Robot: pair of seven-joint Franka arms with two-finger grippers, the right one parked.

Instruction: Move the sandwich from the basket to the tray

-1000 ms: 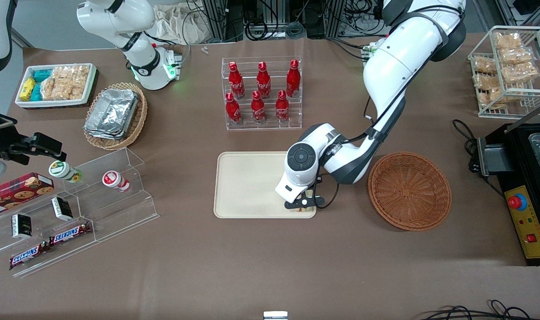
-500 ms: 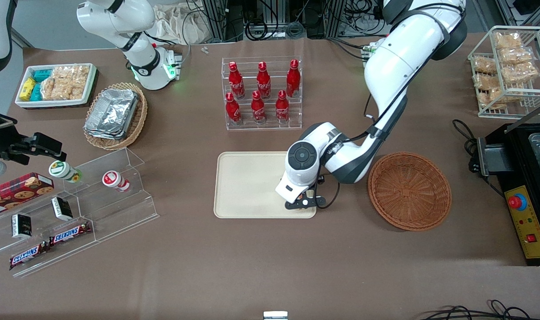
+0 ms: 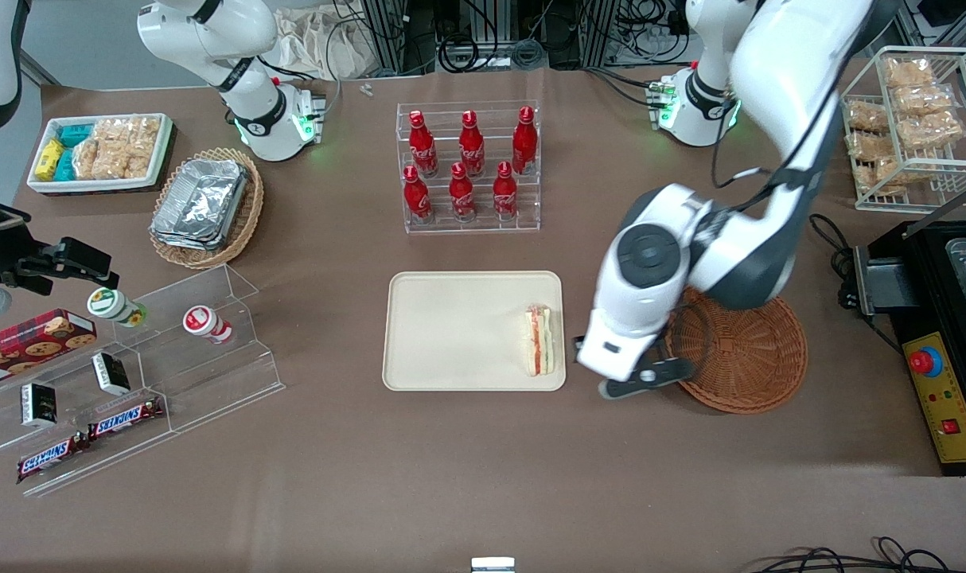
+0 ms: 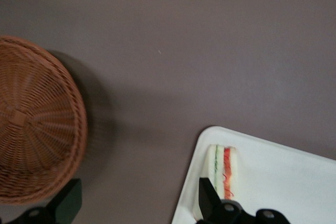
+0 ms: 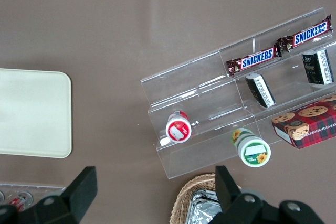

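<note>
Left arm: elbow raised, forearm angled down. Gripper point(image 3: 638, 382): pointing down above the table, fingers point(image 4: 68, 203) spread wide, holding nothing.

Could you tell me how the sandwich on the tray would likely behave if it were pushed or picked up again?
The sandwich stands on its narrow crust edge near the tray rim, so a nudge would probably tip it flat. Its soft white bread likely squashes easily. The open gripper hangs above the table between tray and basket.
</note>
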